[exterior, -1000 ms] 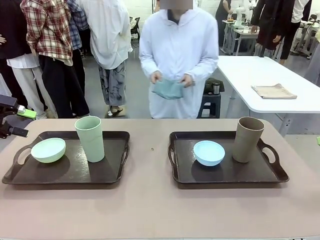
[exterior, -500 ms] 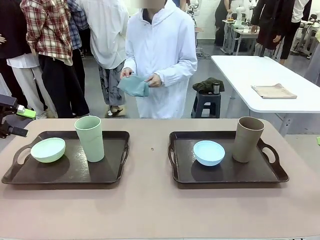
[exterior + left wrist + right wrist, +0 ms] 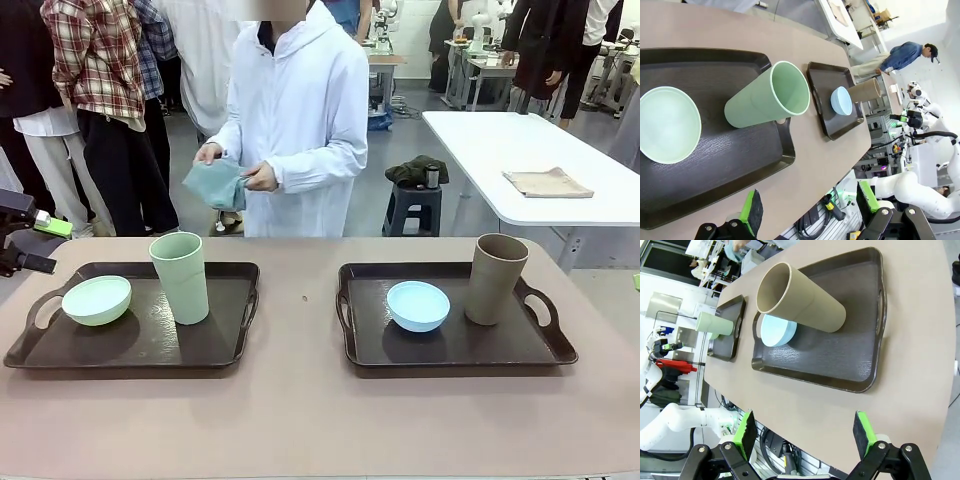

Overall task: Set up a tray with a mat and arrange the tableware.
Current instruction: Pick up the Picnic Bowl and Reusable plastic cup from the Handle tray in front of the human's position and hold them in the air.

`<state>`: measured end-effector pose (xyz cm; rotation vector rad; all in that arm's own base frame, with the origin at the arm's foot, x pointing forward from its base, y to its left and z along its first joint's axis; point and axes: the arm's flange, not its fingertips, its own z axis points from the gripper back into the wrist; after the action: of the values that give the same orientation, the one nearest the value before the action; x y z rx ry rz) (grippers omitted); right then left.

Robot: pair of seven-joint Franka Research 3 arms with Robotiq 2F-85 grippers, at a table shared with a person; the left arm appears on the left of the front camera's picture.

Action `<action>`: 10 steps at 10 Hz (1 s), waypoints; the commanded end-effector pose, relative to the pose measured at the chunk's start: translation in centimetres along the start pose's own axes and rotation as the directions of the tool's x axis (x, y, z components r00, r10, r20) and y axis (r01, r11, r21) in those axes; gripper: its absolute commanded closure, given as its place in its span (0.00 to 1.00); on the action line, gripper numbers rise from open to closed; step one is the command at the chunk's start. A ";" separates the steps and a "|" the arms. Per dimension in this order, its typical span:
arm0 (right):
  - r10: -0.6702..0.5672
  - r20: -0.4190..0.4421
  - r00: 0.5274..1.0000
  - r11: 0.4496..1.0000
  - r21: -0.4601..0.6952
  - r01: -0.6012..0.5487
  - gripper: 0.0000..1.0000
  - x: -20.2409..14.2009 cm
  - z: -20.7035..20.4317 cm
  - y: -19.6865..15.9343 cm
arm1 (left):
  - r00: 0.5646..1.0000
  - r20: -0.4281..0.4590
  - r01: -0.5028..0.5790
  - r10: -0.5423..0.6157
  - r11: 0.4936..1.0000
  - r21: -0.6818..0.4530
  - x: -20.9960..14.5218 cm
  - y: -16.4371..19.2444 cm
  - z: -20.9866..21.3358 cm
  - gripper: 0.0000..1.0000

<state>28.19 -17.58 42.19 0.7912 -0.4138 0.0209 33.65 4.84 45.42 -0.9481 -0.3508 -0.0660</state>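
Note:
Two dark trays lie side by side on the table. The left tray (image 3: 140, 345) carries a pale green bowl (image 3: 97, 300) and a tall pale green cup (image 3: 180, 277). On the right tray (image 3: 450, 350) are a light blue bowl (image 3: 418, 305) and a tan-brown cup (image 3: 497, 279). Across the table a person in white holds a folded teal mat (image 3: 215, 185) in both hands. My left gripper (image 3: 38, 245) hovers at the table's left end, open (image 3: 810, 210), to the left of the green bowl (image 3: 667, 125) and cup (image 3: 767, 102). My right gripper (image 3: 804, 435) is open and empty, off the tray (image 3: 840, 360) with the tan cup (image 3: 800, 297).
The tabletop (image 3: 300, 420) is bare between and in front of the trays. A white table (image 3: 500, 150) at the back right holds a folded tan cloth (image 3: 547, 182). A black stool (image 3: 415, 205) and several standing people are behind the far edge.
The person has stepped towards the picture's left, carrying the teal mat along. Both arms and all the tableware have stayed still.

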 end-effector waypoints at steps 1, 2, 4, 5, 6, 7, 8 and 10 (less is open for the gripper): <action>0.017 0.017 1.000 1.000 0.024 -0.017 0.00 0.2 0.0 -0.3 | 1.000 0.014 0.009 -0.009 1.000 -0.021 0.1 0.1 -0.1 0.00; 0.017 0.017 1.000 1.000 0.024 -0.017 0.00 0.2 0.0 -0.3 | 1.000 0.014 0.009 -0.009 1.000 -0.021 0.1 0.1 -0.1 0.00; 0.017 0.017 1.000 1.000 0.024 -0.017 0.00 0.2 0.0 -0.3 | 1.000 0.014 0.009 -0.009 1.000 -0.021 0.1 0.1 -0.1 0.00; 0.017 0.017 1.000 1.000 0.024 -0.017 0.00 0.2 0.0 -0.3 | 1.000 0.014 0.009 -0.009 1.000 -0.021 0.1 0.1 -0.1 0.00; 0.017 0.017 1.000 1.000 0.024 -0.017 0.00 0.2 0.0 -0.3 | 1.000 0.014 0.009 -0.009 1.000 -0.021 0.1 0.1 -0.1 0.00; 0.017 0.017 1.000 1.000 0.024 -0.017 0.00 0.2 0.0 -0.3 | 1.000 0.014 0.009 -0.009 1.000 -0.021 0.1 0.1 -0.1 0.00; 0.017 0.017 1.000 1.000 0.024 -0.017 0.00 0.2 0.0 -0.3 | 1.000 0.014 0.009 -0.009 1.000 -0.021 0.1 0.1 -0.1 0.00; 0.017 0.017 1.000 1.000 0.024 -0.017 0.00 0.2 0.0 -0.3 | 1.000 0.014 0.009 -0.009 1.000 -0.021 0.1 0.1 -0.1 0.00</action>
<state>28.20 -17.58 42.19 0.7908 -0.4138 0.0215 33.65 4.84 45.42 -0.9480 -0.3507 -0.0659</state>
